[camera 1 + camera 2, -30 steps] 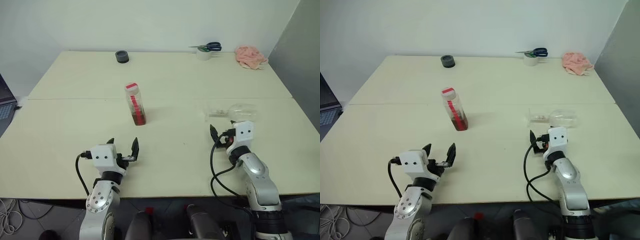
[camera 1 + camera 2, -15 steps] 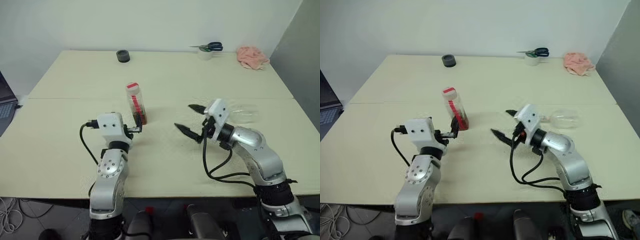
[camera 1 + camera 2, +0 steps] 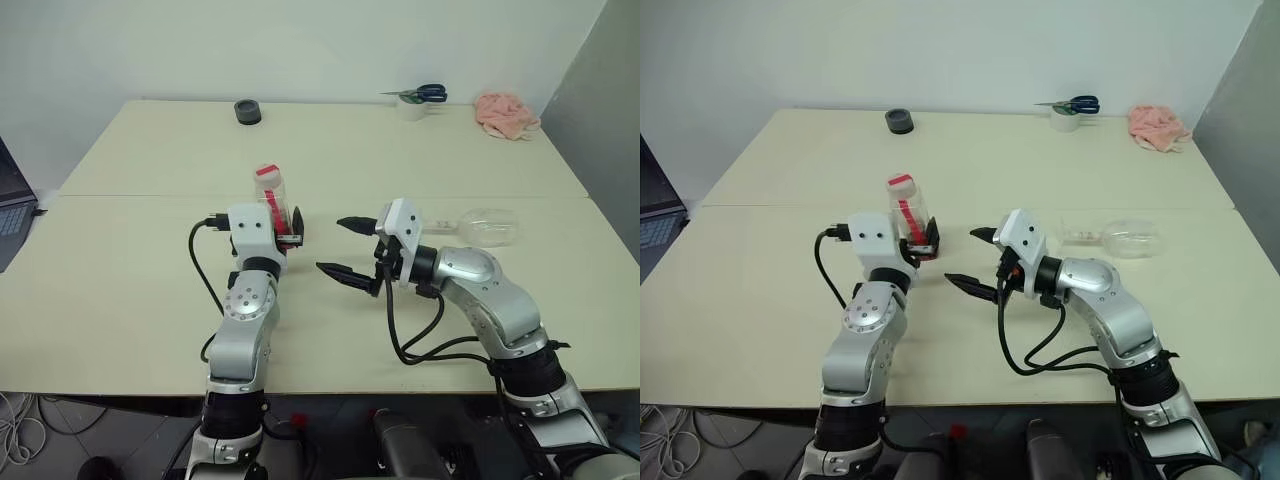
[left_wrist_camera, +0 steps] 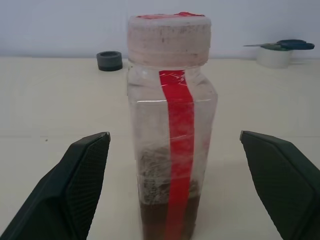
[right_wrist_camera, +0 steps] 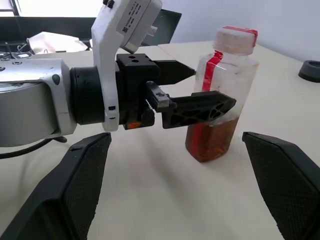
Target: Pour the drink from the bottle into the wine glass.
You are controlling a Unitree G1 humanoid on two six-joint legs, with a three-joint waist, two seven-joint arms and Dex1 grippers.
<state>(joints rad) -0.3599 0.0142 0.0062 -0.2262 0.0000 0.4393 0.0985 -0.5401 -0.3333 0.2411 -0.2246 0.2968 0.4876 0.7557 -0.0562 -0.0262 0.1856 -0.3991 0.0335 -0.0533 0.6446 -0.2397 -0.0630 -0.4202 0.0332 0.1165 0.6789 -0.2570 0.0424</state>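
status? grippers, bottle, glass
Both grippers open: left gripper fingers straddle the upright capped bottle, no grip yet; right gripper alongside, empty. Wine glass lying on its side.

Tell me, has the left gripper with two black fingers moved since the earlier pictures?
Yes. The left gripper has moved away from the table's near edge toward the clear plastic bottle with the red strip, and its open fingers now flank that bottle, which stands where it was.

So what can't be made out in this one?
- Bottle: in the eye views the left gripper covers its lower part, so contact is unclear.
- Bottle base: cut off by the left wrist view's edge.
- Glass: lies on its side; its foot is hidden behind the right gripper housing, and any contents are too faint to tell.
- Grey ring: too small to identify.
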